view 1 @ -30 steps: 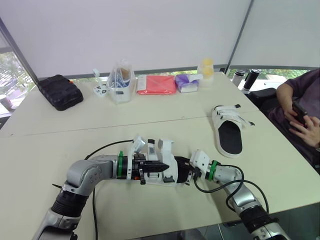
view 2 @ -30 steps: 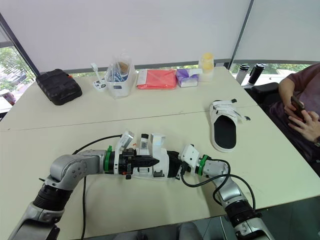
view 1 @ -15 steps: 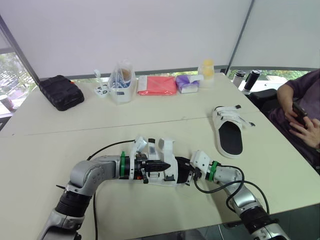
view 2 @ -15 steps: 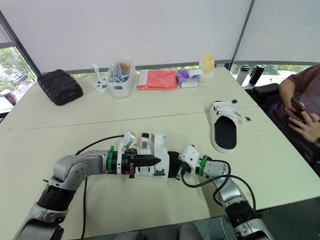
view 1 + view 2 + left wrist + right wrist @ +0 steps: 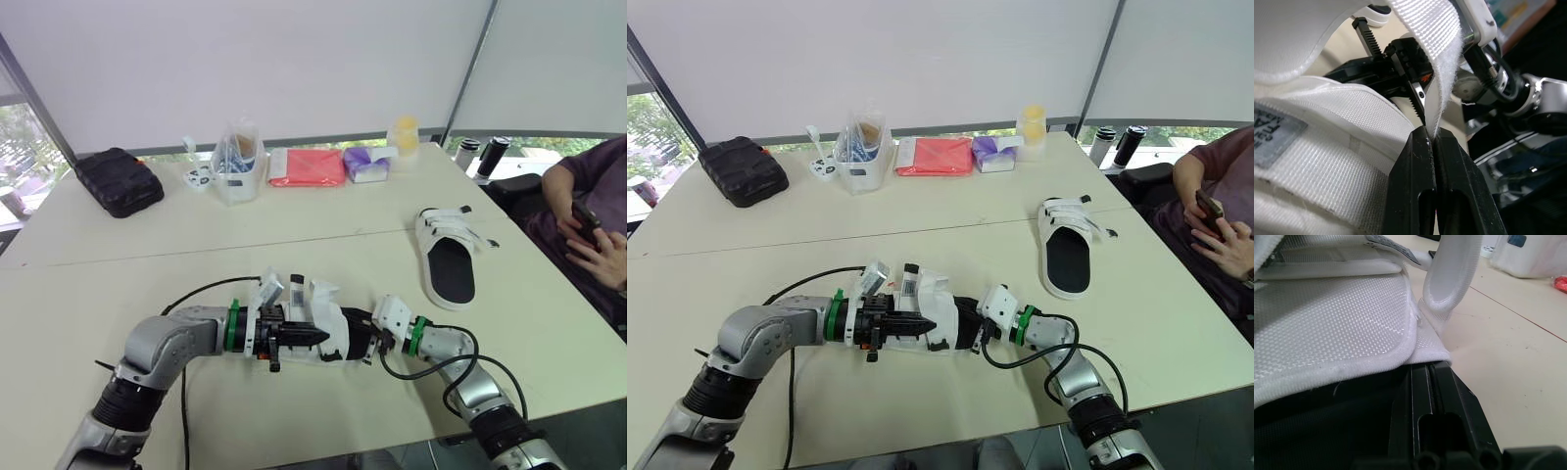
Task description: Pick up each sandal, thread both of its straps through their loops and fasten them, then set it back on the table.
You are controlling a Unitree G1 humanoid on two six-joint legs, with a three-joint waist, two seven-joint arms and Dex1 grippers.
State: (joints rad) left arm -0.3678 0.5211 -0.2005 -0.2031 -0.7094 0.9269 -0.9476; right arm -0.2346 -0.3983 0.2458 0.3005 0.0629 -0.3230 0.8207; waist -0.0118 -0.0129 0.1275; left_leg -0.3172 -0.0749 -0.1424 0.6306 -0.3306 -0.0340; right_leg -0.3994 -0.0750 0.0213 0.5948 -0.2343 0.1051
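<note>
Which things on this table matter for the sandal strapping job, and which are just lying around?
Job: held sandal, its strap pinched by the left hand, right hand gripping its edge, second sandal.
Lying about: black case, clear tub, red pouch, purple packet, yellow bottle.

Near sandal [image 5: 315, 329] on table [image 5: 108, 269]. Behind it to the right: second sandal [image 5: 449, 257]. Farther behind it: bin [image 5: 238, 162], pouch [image 5: 307, 166]. Behind-left: case [image 5: 118, 179].

I've got bare tabletop [image 5: 147, 245] ahead and to my left. Dead centre is blocked: the sandal [image 5: 325, 323] sits pinched between left pincer [image 5: 1431, 138] and right pincer [image 5: 1426, 371]. Rightward, a second sandal [image 5: 449, 257] and a person's hands [image 5: 600, 257] crowd the edge.
</note>
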